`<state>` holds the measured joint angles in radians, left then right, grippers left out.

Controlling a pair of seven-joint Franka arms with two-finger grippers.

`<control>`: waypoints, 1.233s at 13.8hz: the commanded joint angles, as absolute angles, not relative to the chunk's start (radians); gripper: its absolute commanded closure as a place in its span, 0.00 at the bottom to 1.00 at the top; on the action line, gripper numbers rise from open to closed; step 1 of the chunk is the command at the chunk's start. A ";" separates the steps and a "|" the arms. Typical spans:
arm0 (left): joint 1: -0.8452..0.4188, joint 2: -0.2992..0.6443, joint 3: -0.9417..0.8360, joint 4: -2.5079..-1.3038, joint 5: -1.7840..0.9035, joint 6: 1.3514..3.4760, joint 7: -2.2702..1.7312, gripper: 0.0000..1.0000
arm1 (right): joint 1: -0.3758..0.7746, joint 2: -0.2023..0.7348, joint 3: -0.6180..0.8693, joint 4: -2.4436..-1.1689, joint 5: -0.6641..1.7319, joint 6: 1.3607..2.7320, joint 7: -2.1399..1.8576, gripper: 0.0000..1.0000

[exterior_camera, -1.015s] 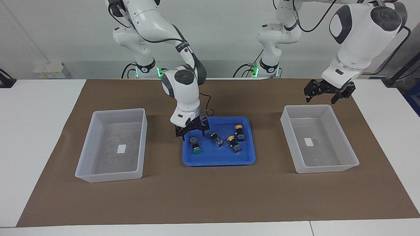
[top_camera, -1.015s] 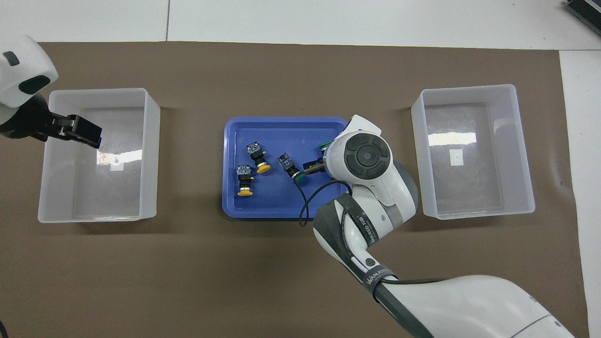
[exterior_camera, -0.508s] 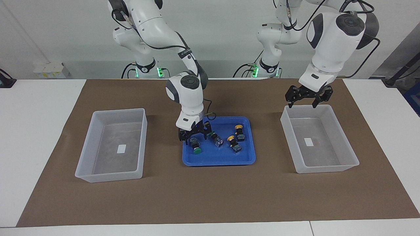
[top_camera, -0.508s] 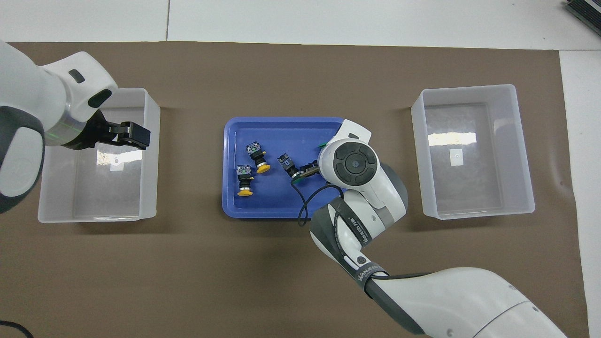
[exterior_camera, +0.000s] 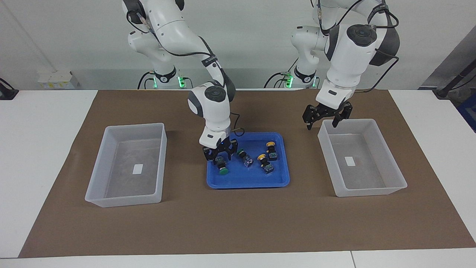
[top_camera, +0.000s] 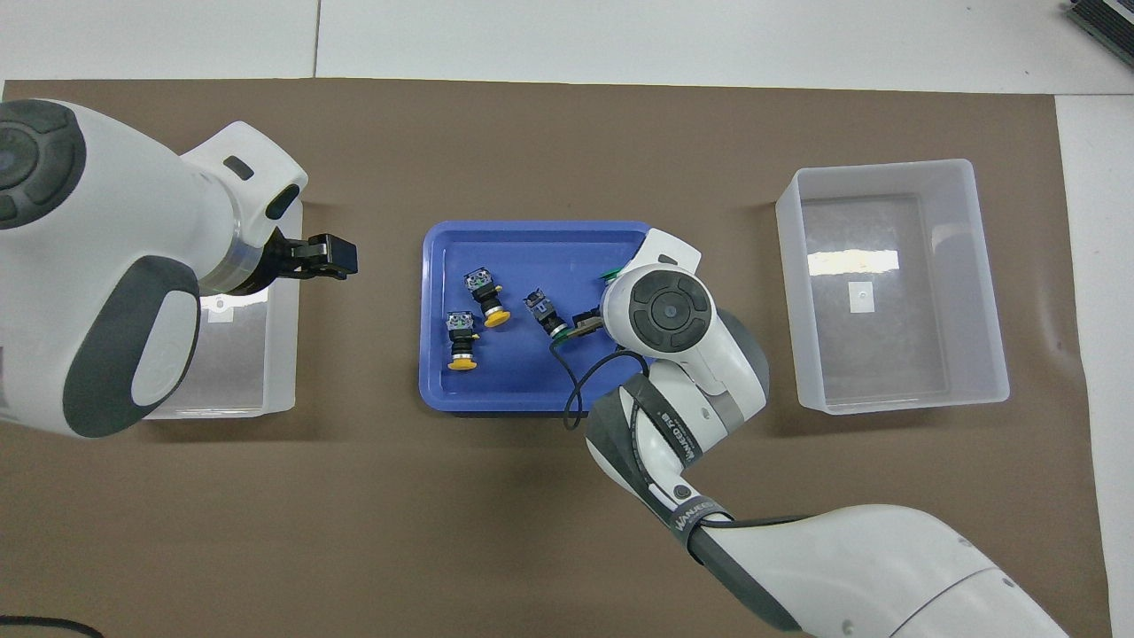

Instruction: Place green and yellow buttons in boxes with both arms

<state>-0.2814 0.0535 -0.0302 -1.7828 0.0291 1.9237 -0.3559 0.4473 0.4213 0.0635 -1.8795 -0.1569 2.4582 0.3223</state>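
Several buttons lie in the blue tray (exterior_camera: 245,178): two yellow-capped ones (exterior_camera: 270,149) (exterior_camera: 264,162) and two green-capped ones (exterior_camera: 243,155) (exterior_camera: 222,167). My right gripper (exterior_camera: 220,155) is down in the tray, at the body of the green button nearest the right arm's end. From overhead the right wrist hides that button; the yellow buttons (top_camera: 483,297) (top_camera: 461,341) and one green button (top_camera: 542,312) show. My left gripper (exterior_camera: 324,121) (top_camera: 341,257) hangs open and holds nothing, over the mat between the tray and the box (exterior_camera: 327,149) at the left arm's end. The other box (exterior_camera: 98,167) holds no button.
A brown mat (exterior_camera: 238,223) covers the white table under the tray and both boxes. Each box has a small white sticker (exterior_camera: 138,169) on its floor. The right arm's black cable (top_camera: 576,390) loops over the tray's edge nearest the robots.
The left arm has swung from over its box's edge toward the tray, gripper still open. The right gripper has sunk lower, down to the green button.
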 commanded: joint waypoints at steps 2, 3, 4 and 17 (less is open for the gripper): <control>-0.298 0.037 -0.018 -1.842 0.017 2.002 -0.380 0.00 | 0.443 0.402 0.064 -1.894 -0.172 2.476 0.321 0.88; -0.299 0.040 -0.018 -1.862 0.006 2.034 -0.400 0.00 | 0.430 0.372 0.064 -1.893 -0.172 2.468 0.319 0.98; -0.313 0.043 -0.018 -1.876 -0.003 2.078 -0.434 0.00 | 0.422 0.345 0.063 -1.890 -0.163 2.462 0.324 1.00; -0.460 0.060 -0.018 -2.097 -0.008 2.390 -0.586 0.00 | 0.026 0.196 0.058 -1.891 -0.118 2.341 0.097 1.00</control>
<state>-0.4324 0.0888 -0.0335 -2.0448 0.0035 2.3454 -0.5779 0.0659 0.1995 0.0479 -1.8708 -0.1487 2.3367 0.1687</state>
